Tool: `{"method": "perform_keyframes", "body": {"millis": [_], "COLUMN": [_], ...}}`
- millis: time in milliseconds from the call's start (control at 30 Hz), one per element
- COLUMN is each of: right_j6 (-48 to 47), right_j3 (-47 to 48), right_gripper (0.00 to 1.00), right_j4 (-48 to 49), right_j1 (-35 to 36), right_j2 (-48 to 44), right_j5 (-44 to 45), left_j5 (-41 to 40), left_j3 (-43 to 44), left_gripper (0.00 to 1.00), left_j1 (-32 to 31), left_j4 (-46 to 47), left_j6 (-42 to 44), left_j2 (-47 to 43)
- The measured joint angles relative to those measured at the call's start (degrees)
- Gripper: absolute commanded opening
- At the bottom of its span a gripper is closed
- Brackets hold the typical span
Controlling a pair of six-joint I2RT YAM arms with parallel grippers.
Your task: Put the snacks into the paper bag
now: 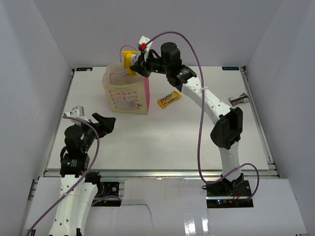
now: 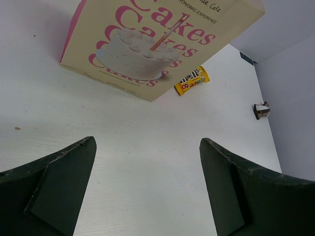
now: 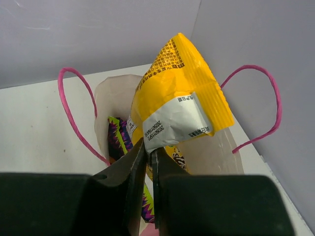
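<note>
Left pincer (image 1: 105, 122) (image 2: 147, 142): high over the middle-left part of the desk (image 1: 162, 142), jaws spread wide with nothing between them. It points toward the front of the paper bag and stands well apart from it.

Paper bag (image 1: 125, 96) (image 2: 147, 59) (image 3: 106, 105): upright on the far-left part of the desk, cream with pink "Cakes" lettering and a cake picture on its front. Its mouth is open.

Handles (image 3: 74, 108): two thin pink loops, one on each side of the bag's mouth as the right wrist view shows it.

Purple chip bag (image 3: 118, 137): already down inside the paper bag. Only a strip of its purple and yellow print shows, behind the held packet.

Yellow packet (image 1: 129, 61) (image 3: 177, 98): in the air right above the bag's mouth, gripped at its lower edge, with its upper end standing up and clear of the rim.

Right pincer (image 1: 138, 68) (image 3: 149, 150): reached across to the top of the bag, jaws drawn narrow and pinching the yellow packet.

Yellow candy packet (image 1: 169, 100) (image 2: 192, 80): flat on the desk just right of the bag, apart from it.

Dark packet (image 1: 239, 99) (image 2: 261, 111): small, lying near the desk's right edge, well apart from the bag. Its print is too small to read.
</note>
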Motion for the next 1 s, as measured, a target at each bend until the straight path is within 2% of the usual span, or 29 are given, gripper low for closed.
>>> {"method": "perform_keyframes", "body": {"millis": [33, 67, 133, 167, 267, 333, 467, 733, 867, 1000], "right_j6": [-0.02, -0.11, -0.5, -0.9, -2.89, -3.08, -0.44, 21.97, 30.49, 34.88], "right_j3": [-0.02, -0.24, -1.22, -1.86, -3.52, -4.09, -6.97, -26.21, -31.71, -31.95], "right_gripper": [0.17, 0.38, 0.72, 0.78, 0.85, 0.93, 0.9, 0.9, 0.9, 0.92], "right_j4": [0.04, 0.09, 0.81, 1.22, 1.68, 1.6, 2.54, 4.37, 1.81, 0.98], "right_j1": [0.02, 0.02, 0.04, 0.09, -0.09, -0.52, -3.04, -14.47, -14.82, -13.88], "right_j2": [0.0, 0.0, -0.04, -0.04, -0.04, -0.04, -1.64, -8.15, -6.49, -3.34], "right_j5": [0.33, 0.72, 1.81, 2.56, 5.27, 6.43, 11.02, 21.88, 28.72, 32.59], "left_j5": [0.02, 0.09, 0.22, 0.26, 0.39, 0.39, 0.39, 0.61, 1.27, 1.55], "left_j3": [0.0, 0.0, 0.0, 0.0, 0.0, 0.0, 0.0, 0.0, 0.0, 0.0], "left_gripper": [0.96, 0.96, 0.96, 0.96, 0.96, 0.96, 0.96, 0.96, 0.96, 0.96], "left_j1": [0.0, 0.0, 0.0, 0.0, 0.0, 0.0, 0.0, 0.0, 0.0, 0.0], "left_j4": [0.0, 0.0, 0.0, -0.02, -0.17, -0.57, -1.57, -1.64, -1.64, -1.7], "left_j6": [0.0, 0.0, 0.0, -0.02, -0.13, -0.15, -0.17, -0.31, -0.42, -0.81], "left_j2": [0.0, 0.0, 0.0, -0.02, -0.33, -0.87, -2.23, -1.73, 0.02, -0.07]}}
